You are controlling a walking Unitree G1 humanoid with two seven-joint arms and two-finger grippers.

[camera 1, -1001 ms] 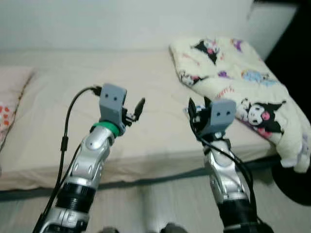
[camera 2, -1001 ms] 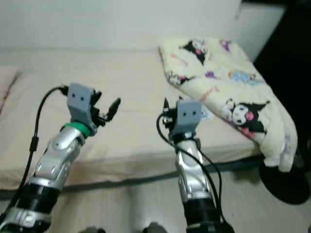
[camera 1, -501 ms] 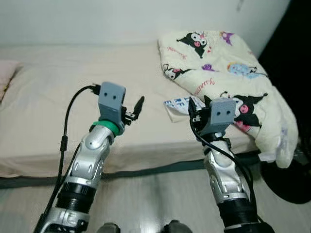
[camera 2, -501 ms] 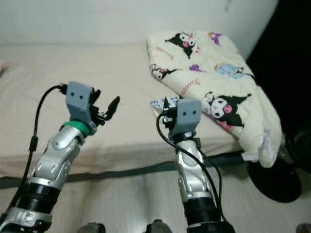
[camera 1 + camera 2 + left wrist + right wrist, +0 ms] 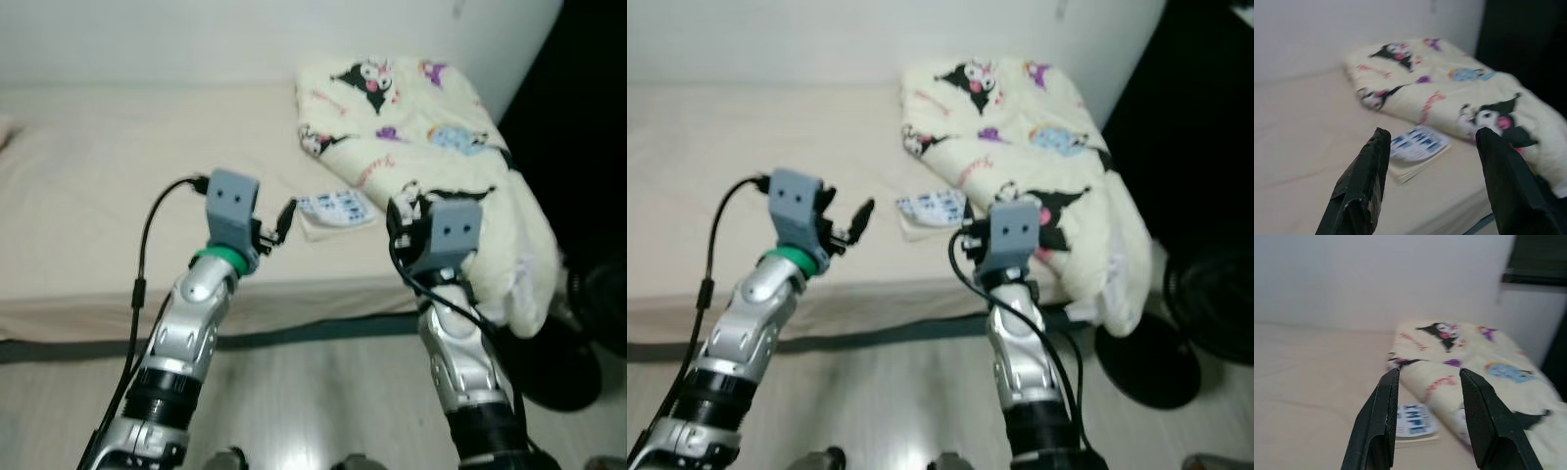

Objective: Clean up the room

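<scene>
Since the earlier frames the whole view had swung toward the robot's right, so the camera was judged to have turned rather than the things: the pink pillow had left the picture, a dark gap by the wall and a round black stand base on the floor had come further in, and a booklet by the blanket had come into sight. The bed (image 5: 88,186) was seen across the scene, covered by a plain beige sheet. A cream blanket (image 5: 421,127) printed with cartoon figures lay bunched on the bed's right end, its lower edge hanging over the side toward the floor. The stand base (image 5: 1146,357) sat on the floor just below that hanging edge. The booklet (image 5: 333,209), blue-printed, lay flat on the sheet, touching the blanket's near fold. Both arms were raised in front of the bed. The left gripper (image 5: 1432,181) was held well apart in its fingers and empty, pointed at the booklet. The right gripper (image 5: 1427,421) was likewise spread and held nothing, aimed toward the booklet and blanket. Neither touched anything. No tidying was judged begun. Trouble could be expected if the blanket were pulled from the top fold, since the hanging part might slide off onto the stand base; the thin, flat booklet might also be pushed under the blanket rather than lifted.
</scene>
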